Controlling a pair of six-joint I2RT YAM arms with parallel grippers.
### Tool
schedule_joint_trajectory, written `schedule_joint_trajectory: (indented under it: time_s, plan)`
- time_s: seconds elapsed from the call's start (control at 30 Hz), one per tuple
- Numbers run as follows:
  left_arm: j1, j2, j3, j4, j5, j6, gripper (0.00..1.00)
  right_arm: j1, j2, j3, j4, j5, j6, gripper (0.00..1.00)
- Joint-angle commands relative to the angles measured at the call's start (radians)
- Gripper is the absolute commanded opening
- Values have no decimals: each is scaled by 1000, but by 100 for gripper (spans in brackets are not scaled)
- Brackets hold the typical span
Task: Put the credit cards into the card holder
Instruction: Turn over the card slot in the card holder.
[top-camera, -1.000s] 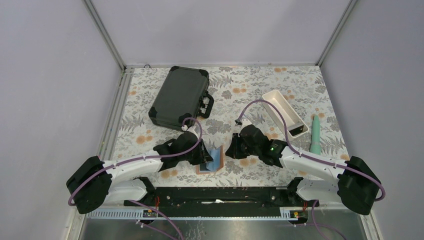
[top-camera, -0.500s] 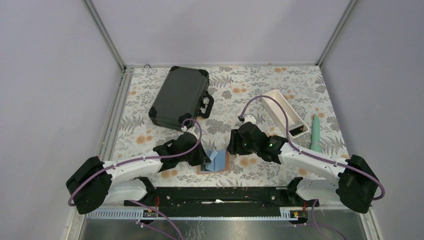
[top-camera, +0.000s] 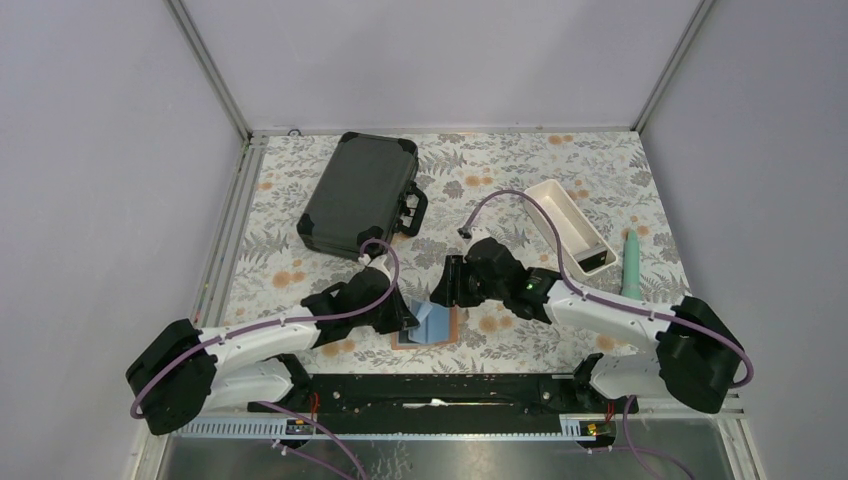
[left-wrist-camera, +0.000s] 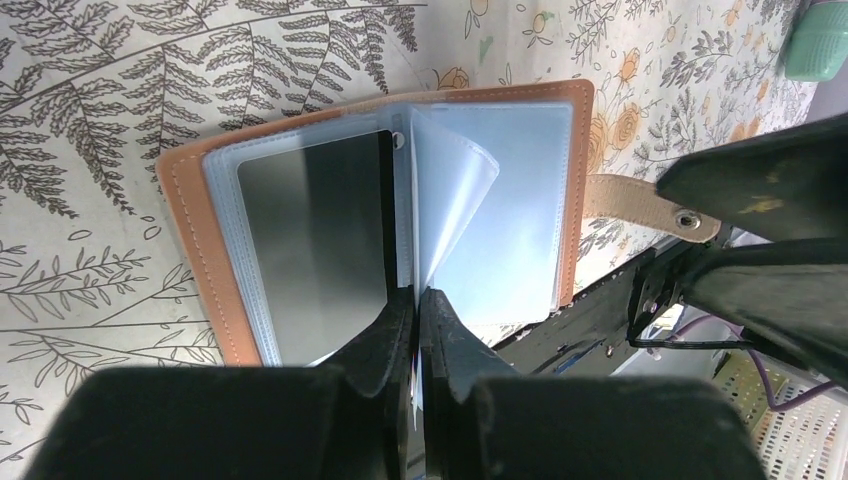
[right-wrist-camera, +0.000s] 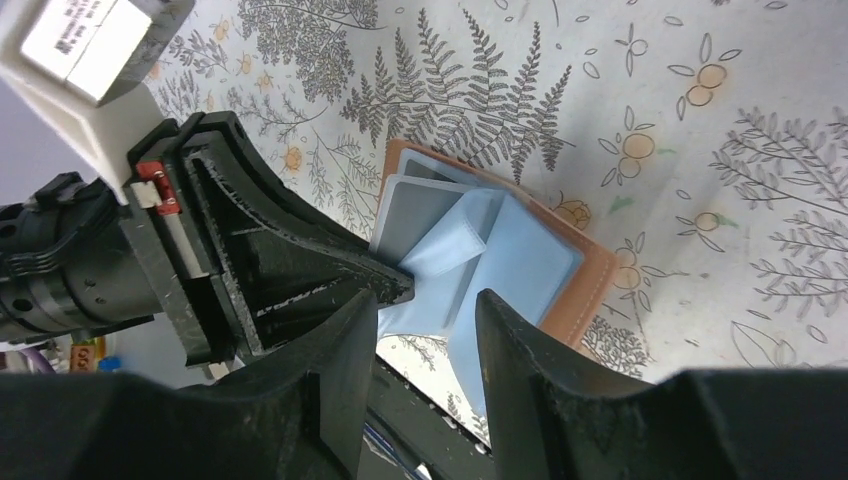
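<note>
The card holder (top-camera: 450, 325) lies open on the floral table near the front edge, tan outside (left-wrist-camera: 190, 250), with pale blue pocket pages (right-wrist-camera: 520, 270). A black credit card (left-wrist-camera: 310, 240) sits in its left-hand pocket. My left gripper (left-wrist-camera: 417, 295) is shut on the near edge of a thin blue page at the fold, and that page curls upward (left-wrist-camera: 455, 190). In the top view the left gripper (top-camera: 408, 318) is at the holder's left side. My right gripper (right-wrist-camera: 425, 305) is open just above the holder's right half, holding nothing; from above the right gripper (top-camera: 447, 287) nearly meets the left one.
A large black hard case (top-camera: 360, 195) lies at the back left. A long white tray (top-camera: 570, 225) and a green tube (top-camera: 631, 268) are at the right. The holder's strap with snap (left-wrist-camera: 650, 200) points toward the table's front rail.
My right gripper has opened and moved left over the card holder. My left gripper has shut on a blue page, and the holder's raised leaf has dropped flatter.
</note>
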Motion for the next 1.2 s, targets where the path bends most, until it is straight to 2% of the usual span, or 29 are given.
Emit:
schedule_joint_trajectory:
  time_s: [0.0,0.4,0.7,0.87,1.0,1.1,1.17]
  plan:
    - [3,-29,-8,56,-19,-11,5,5,51,-24,124,-72,51,48]
    - [3,-35,-24,83,-7,-16,5,5,201,-47,221,-93,51,51]
    - [4,-35,-25,90,-3,-13,5,5,264,-42,288,-128,60,46]
    - [3,-34,-24,89,-1,-10,5,5,277,-43,312,-142,69,34]
    - [5,-31,-24,88,1,-7,5,6,276,-53,328,-144,80,17]
    - [7,-38,-24,79,-2,-2,9,5,277,-51,303,-121,75,1]
    - [10,-46,-24,71,-5,2,16,5,275,-53,286,-106,71,0]
